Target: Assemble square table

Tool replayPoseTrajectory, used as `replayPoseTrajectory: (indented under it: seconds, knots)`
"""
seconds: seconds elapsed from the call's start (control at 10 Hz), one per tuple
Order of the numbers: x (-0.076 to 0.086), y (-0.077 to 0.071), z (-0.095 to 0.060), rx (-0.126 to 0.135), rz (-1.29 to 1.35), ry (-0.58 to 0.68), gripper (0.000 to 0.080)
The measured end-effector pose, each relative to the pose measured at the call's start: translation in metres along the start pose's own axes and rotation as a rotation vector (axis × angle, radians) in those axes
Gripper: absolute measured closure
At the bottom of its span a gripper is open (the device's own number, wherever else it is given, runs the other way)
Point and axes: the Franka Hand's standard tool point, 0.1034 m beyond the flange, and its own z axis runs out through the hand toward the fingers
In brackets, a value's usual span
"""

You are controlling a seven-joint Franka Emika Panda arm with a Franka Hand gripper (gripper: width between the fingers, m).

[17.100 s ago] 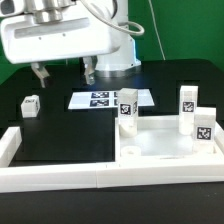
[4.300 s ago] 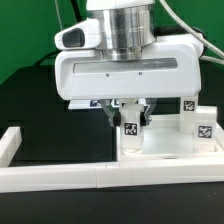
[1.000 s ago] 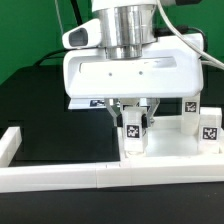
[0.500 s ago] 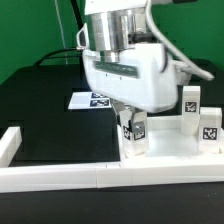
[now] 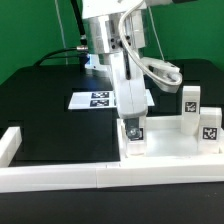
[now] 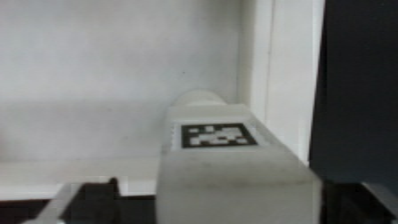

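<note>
The white square tabletop (image 5: 172, 148) lies upside down against the front border wall. One tagged leg (image 5: 133, 133) stands upright in its near corner socket on the exterior view's left. My gripper (image 5: 133, 124) hangs straight over that leg, a finger on each side of it. In the wrist view the leg (image 6: 222, 165) fills the space between a dark fingertip (image 6: 89, 200) and the far side, with the tabletop floor (image 6: 107, 90) behind. Whether the pads press on the leg does not show. Two more tagged legs (image 5: 190, 100) (image 5: 209, 127) stand at the exterior view's right.
Long white bars (image 5: 60, 178) form a low wall along the front and at the exterior view's left. The marker board (image 5: 93, 100) lies flat on the black table behind the arm. Cables hang from the wrist (image 5: 160, 70).
The hand has turned about a quarter turn around the upright leg, so its broad white body now shows edge-on. The leg stays in its corner socket.
</note>
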Motion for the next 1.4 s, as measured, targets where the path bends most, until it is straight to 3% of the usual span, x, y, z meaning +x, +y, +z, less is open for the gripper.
replayPoseTrajectory:
  seconds: [0.1, 0.3, 0.7, 0.8, 0.9, 1.2, 1.4]
  knots:
    - [-0.0034, -0.0002, -0.0022, -0.040, -0.216, -0.004, 0.0171]
    - [0.0029, -0.0026, -0.0040, -0.029, -0.634, -0.010, 0.0156]
    - [0.0037, -0.0019, -0.0036, -0.037, -0.873, -0.007, 0.0150]
    - [-0.0019, -0.0040, -0.0061, -0.058, -1.079, 0.011, 0.0150]
    - [-0.0045, -0.0047, -0.0066, -0.061, -1.204, 0.009, 0.0150]
    - [-0.0021, -0.0033, -0.0050, -0.064, -1.183, 0.008, 0.0162]
    - [-0.0027, -0.0029, -0.0040, -0.061, -1.082, 0.008, 0.0517]
